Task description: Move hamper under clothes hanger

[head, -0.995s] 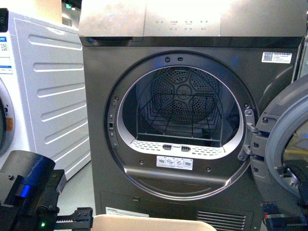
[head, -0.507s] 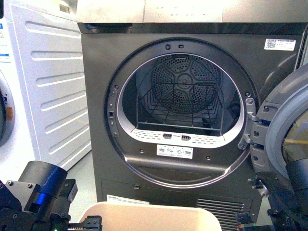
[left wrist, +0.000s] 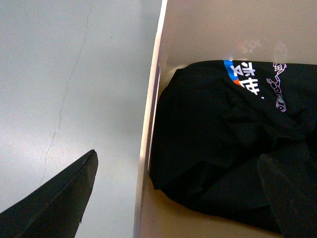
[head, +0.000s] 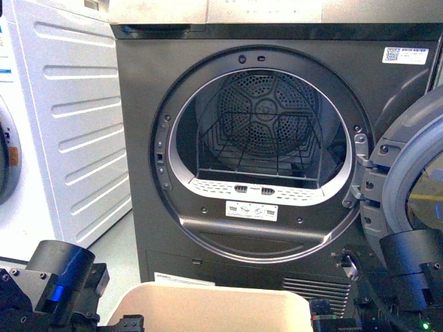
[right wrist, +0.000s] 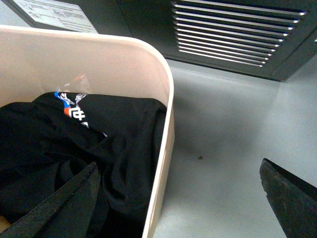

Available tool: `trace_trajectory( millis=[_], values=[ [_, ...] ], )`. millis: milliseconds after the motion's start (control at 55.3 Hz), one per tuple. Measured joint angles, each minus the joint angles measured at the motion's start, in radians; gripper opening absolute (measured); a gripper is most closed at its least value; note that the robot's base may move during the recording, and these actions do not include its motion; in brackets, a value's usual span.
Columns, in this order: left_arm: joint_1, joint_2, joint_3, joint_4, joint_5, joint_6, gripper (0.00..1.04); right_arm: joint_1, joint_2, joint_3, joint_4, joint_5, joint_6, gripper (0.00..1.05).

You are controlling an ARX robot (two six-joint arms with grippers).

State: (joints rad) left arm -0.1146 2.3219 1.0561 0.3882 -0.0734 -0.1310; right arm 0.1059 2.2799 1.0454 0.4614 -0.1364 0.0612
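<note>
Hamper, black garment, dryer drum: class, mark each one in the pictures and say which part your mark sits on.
hamper [right wrist: 99, 64]: right wrist view, on the bare inner wall.
black garment [left wrist: 208, 148]: left wrist view, on the middle of the crumpled cloth.
dryer drum [head: 266, 111]: front view, on the hub of the perforated back wall.

One dark grey dryer [head: 135, 173] stands here. It has one round door [head: 408, 173] swung open at its right, one wire rack [head: 259, 155] in its drum and one vent grille [head: 318, 294] low on its front. One white machine [head: 62, 124] stands left of the dryer. In front of the dryer sits one beige hamper [head: 208, 308], holding one black bundle of clothing [left wrist: 213, 148]. Two grippers show: the left gripper [left wrist: 178, 153] and the right gripper [right wrist: 178, 162].
</note>
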Motion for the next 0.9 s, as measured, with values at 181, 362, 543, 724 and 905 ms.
trace_trajectory(
  millis=[181, 362, 543, 724, 905],
  values=[
    [-0.01, 0.026, 0.014, 0.005, 0.003, -0.004, 0.98, 0.014, 0.018, 0.0, 0.018, 0.003, 0.028, 0.97],
    [-0.019, 0.037, 0.019, 0.012, 0.005, -0.01, 0.98, 0.024, 0.061, 0.0, 0.018, 0.013, 0.034, 0.97],
    [-0.02, 0.037, 0.019, 0.018, 0.006, -0.01, 0.98, 0.031, 0.105, 0.022, 0.01, 0.019, 0.033, 0.97],
    [-0.016, 0.042, 0.019, 0.018, 0.005, -0.01, 0.98, 0.031, 0.14, 0.053, -0.008, 0.018, 0.032, 0.97],
    [-0.005, 0.056, 0.027, 0.018, -0.001, -0.006, 0.98, 0.034, 0.152, 0.081, -0.023, 0.018, 0.03, 0.97]
  ],
)
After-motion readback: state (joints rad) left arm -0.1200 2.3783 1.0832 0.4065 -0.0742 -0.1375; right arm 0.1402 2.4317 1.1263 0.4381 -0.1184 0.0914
